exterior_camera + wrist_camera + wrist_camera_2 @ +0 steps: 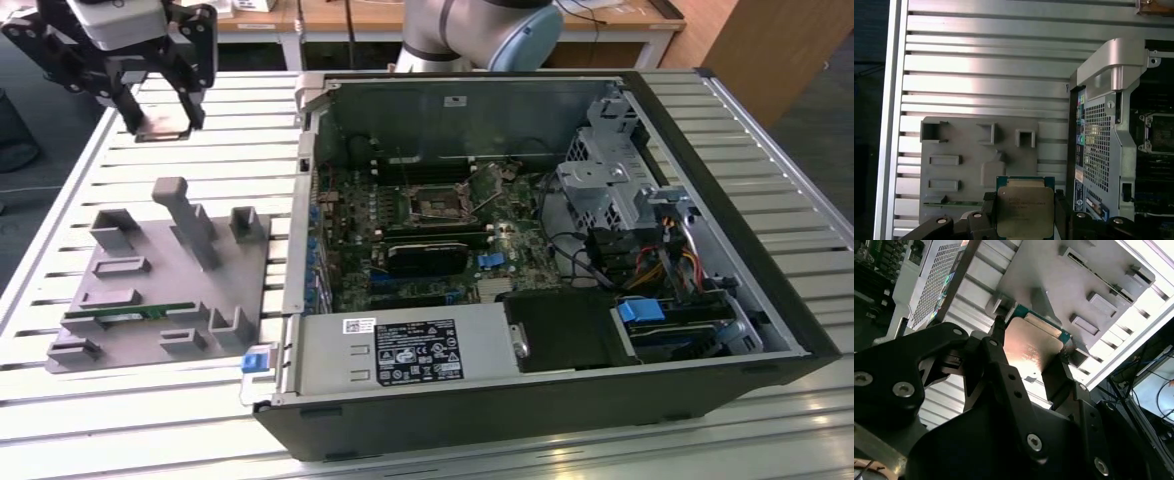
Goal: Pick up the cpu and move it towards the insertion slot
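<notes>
At the exterior view's left, the black two-fingered gripper (167,122) is seen raised above the slatted aluminium table (54,260), with the cpu (163,128) — a small flat square chip with a silvery metal top on a green board — pinched between its fingertips. In both wrist views the fingers (999,332) are pressed against two opposite edges of the chip (1031,347), the shiny lid left untouched (1021,210). That edge hold looks like the right one: the part is judged to be light and stiff but fragile on its underside, and the smooth lid probably gets slippery if squeezed flat.

Below the gripper, the grey plastic fixture with raised posts and recesses (160,280) is sat on the table, a thin green memory stick (127,312) lying in one of its grooves. Further right, the open black computer case (561,400) is parked, and the insertion slot (437,208) — a dark square socket ringed by a silvery frame — is well apart from the held chip.

The chip's underside can't be made out, and the socket's inside is too small to judge.
</notes>
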Controlling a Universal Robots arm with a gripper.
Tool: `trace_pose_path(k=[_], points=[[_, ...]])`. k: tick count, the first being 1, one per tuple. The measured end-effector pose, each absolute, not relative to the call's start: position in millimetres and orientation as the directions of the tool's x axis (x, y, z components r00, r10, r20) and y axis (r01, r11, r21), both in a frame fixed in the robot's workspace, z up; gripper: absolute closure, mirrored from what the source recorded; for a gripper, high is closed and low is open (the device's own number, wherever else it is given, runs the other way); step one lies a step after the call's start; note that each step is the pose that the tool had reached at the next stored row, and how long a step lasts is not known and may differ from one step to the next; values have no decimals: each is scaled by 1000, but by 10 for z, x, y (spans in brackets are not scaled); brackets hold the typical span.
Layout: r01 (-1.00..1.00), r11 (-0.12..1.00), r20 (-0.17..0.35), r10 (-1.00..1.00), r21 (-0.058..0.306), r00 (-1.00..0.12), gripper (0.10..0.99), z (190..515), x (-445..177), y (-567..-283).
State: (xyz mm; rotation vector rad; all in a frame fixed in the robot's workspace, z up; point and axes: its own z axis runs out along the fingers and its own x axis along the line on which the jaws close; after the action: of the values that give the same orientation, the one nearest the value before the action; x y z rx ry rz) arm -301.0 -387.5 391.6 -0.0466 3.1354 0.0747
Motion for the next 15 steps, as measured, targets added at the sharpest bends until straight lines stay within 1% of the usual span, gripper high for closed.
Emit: trace_pose_path(k=[14, 15], points=[[-30, 998, -6, -29, 48, -1000, 541, 3903, -2618, -3813], [-30, 998, -6, -29, 48, -1000, 541, 3896, -2449, -3780]])
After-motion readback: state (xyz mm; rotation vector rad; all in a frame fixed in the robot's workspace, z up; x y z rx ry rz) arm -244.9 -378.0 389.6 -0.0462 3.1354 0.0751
